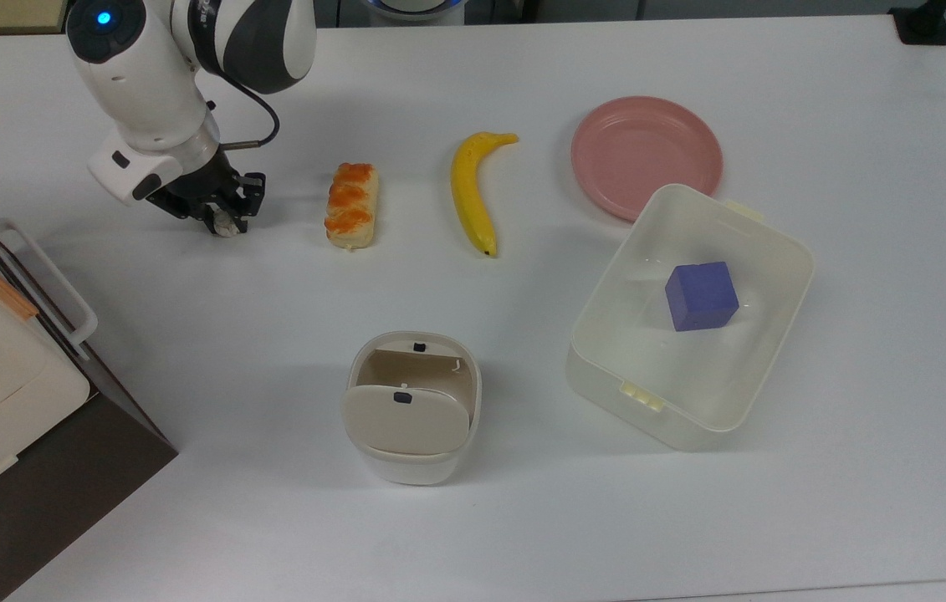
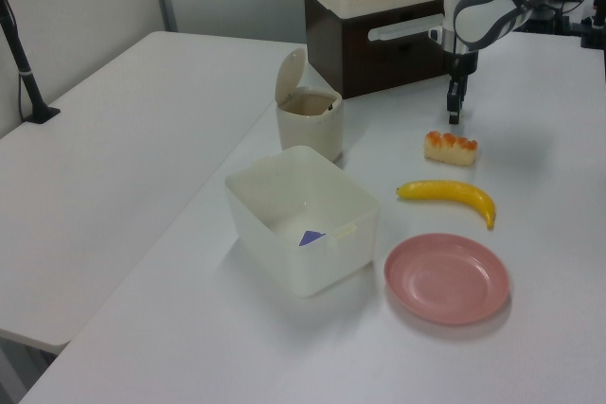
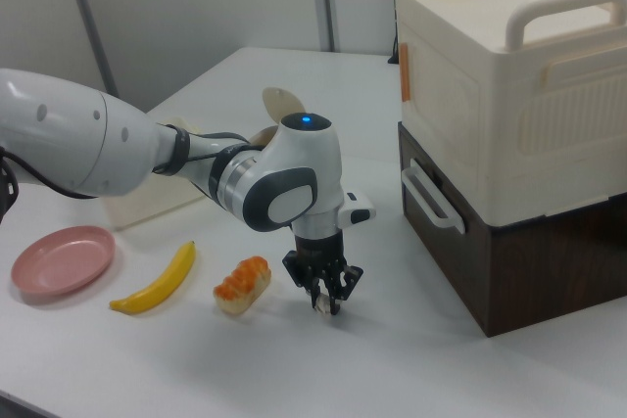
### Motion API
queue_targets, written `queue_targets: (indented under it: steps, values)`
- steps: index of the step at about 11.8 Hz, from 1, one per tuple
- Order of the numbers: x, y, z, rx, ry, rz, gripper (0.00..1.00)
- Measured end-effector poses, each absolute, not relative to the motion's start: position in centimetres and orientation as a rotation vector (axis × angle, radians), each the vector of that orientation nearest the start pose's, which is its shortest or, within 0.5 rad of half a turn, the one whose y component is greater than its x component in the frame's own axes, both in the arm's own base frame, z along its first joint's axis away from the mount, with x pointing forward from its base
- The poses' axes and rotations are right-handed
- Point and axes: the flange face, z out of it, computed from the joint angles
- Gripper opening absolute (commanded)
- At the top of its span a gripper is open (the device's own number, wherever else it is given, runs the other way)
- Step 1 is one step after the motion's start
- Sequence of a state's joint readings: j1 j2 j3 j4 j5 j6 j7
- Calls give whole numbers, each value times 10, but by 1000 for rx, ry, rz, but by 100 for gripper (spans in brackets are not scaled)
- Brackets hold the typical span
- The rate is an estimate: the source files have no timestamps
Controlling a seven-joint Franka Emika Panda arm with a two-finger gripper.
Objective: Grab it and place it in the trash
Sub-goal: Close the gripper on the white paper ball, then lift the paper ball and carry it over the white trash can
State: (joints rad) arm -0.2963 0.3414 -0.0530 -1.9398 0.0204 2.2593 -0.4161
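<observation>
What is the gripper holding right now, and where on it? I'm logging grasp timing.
The gripper is shut on the white tissue wad, pinching its two sides.
</observation>
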Motion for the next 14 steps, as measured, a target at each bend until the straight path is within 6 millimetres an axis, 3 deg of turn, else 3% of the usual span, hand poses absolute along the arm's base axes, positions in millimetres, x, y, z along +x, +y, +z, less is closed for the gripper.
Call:
queue_targets:
  steps: [7, 9, 13, 14]
  values:
    - [582, -203, 313, -3138, -114, 13, 29]
    - [590, -190, 337, -3146, -152, -35, 29]
    - [608, -161, 419, -3116, -226, -14, 30]
    - [614, -151, 432, -3110, -251, -45, 30]
